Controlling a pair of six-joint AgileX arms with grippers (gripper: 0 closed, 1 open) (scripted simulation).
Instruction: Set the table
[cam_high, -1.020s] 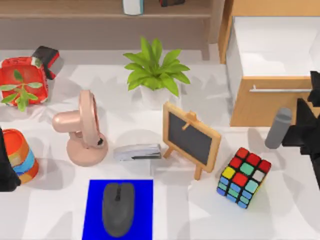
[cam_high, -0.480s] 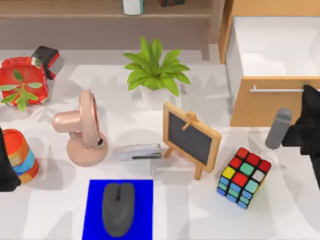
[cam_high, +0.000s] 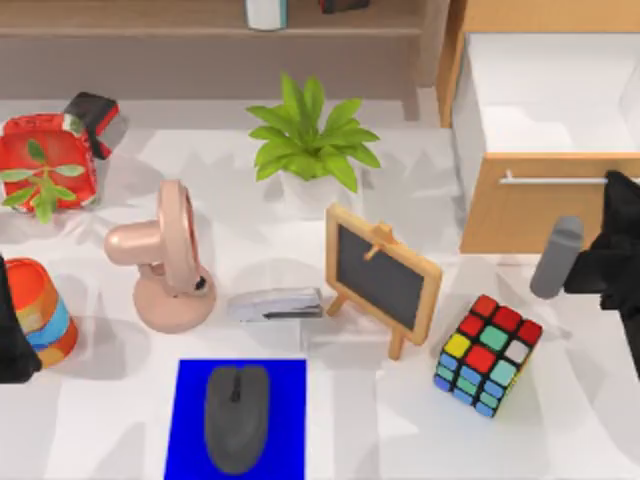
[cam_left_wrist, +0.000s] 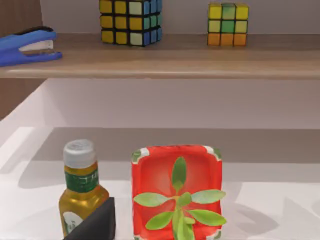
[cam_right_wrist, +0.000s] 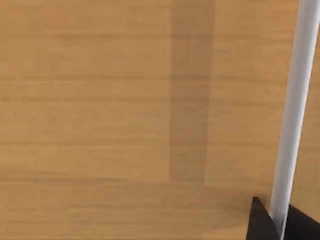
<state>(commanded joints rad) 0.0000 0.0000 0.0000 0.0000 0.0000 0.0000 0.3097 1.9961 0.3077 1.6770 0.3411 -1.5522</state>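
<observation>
The table (cam_high: 400, 440), a broad white top with pale grey patches, fills most of the top view and runs off its left, right and lower edges. At lower centre a blue mat (cam_high: 236, 418) lies flat with a grey mouse (cam_high: 236, 416) on it; the mat's lower edge is cut off by the frame. Just above sit a grey stapler (cam_high: 274, 303), a pink desk fan (cam_high: 165, 260) to its left and a small wood-framed chalkboard (cam_high: 382, 275) to its right. A colour cube (cam_high: 486, 354) stands at lower right. A leafy potted plant (cam_high: 310, 140) is at upper centre; its pot is hard to make out against the white top. At upper left a red planter (cam_high: 45, 165) is cut by the frame edge, with a dark red-and-black object (cam_high: 95, 120) beside it that I cannot identify. A striped orange cup (cam_high: 42, 310) at the left edge is partly hidden by the left arm (cam_high: 12, 340), parked there.

At upper right the light-wood drawer cabinet (cam_high: 530, 215) stands open. The right gripper (cam_high: 610, 260) is at the right edge, in front of the drawer face; a grey cylinder (cam_high: 556, 256) just beside it is part of the right arm. In the right wrist view the drawer handle (cam_right_wrist: 292, 110), a pale bar, runs down between two dark fingertips (cam_right_wrist: 260, 220), but whether they press it cannot be told.

The left wrist view shows the red planter (cam_left_wrist: 176, 190), a yellow bottle (cam_left_wrist: 81, 192) partly hidden behind a dark finger (cam_left_wrist: 97, 225), and a shelf (cam_left_wrist: 165, 62) bearing a blue stapler (cam_left_wrist: 27, 45) and two cubes (cam_left_wrist: 131, 21), all cut off at the frame's edges.
</observation>
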